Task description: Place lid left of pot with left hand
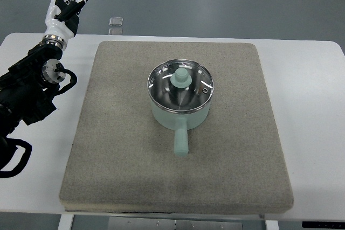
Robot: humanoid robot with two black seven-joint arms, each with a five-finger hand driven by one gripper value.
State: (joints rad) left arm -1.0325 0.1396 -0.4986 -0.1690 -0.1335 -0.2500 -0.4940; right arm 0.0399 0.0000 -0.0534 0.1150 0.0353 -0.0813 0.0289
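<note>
Looking down on the white tabletop (pixel 312 79), we have a grey felt-like mat (pixel 118 149) spread across the middle, and right at its centre sits the mint-green pot (pixel 180 117), its handle (pixel 181 139) pointing toward the robot's side. The glass lid (pixel 180 85) is seated on the pot, steel rim all round, with a pale green knob (pixel 180 77) standing up in the middle. Over at the far left corner, the left hand (pixel 66 5) is raised, fingers spread wide and holding nothing, well apart from the pot. The right arm is not in view. A small clear object (pixel 116 21) lies just beyond the tabletop's far edge; too small to tell what it is.

So the lift has not begun. That lid looks rigid and moderately weighty, glass being breakable and the rim slick, so the knob is the sensible place to take hold, pinched from above. The bare mat left of the pot offers a soft landing spot, which should forgive a slightly tilted set-down.
</note>
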